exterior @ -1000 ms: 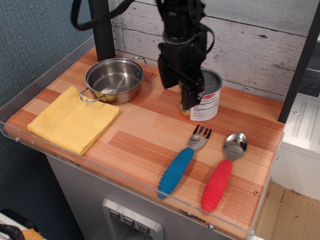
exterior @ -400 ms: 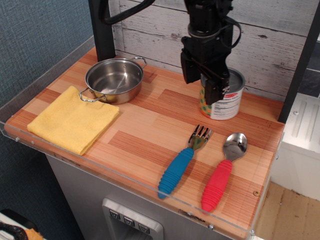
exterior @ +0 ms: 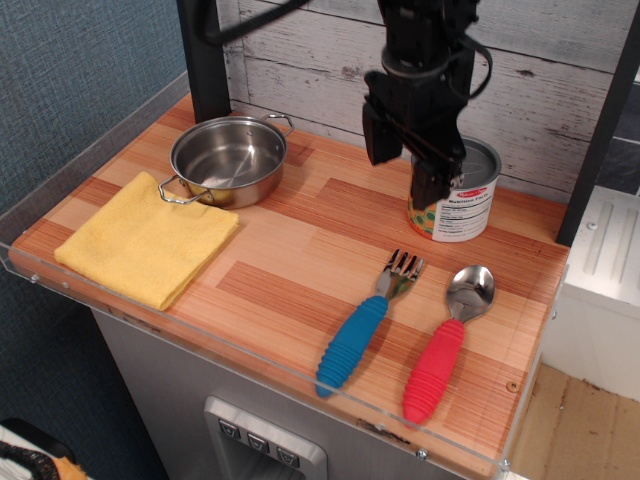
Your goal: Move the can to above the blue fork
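The can [exterior: 458, 200], with a grey lid and a white label over yellow-green print, stands upright on the wooden table near the back right. My gripper [exterior: 405, 160] is just left of it, fingers apart. The front finger [exterior: 432, 180] overlaps the can's left side and hides it. The can is not between the fingers, and I cannot tell if the finger touches it. The blue fork [exterior: 365, 325] lies near the front edge, its tines pointing back, just below and left of the can.
A red-handled spoon [exterior: 447, 340] lies right of the fork. A steel pot [exterior: 228, 160] sits at the back left, with a yellow cloth [exterior: 148, 240] in front of it. A plank wall rises behind, and a clear rail [exterior: 250, 375] runs along the table's front edge.
The gripper and the can have moved right along the back of the table. In the last step the can shifted slightly further right than the gripper.
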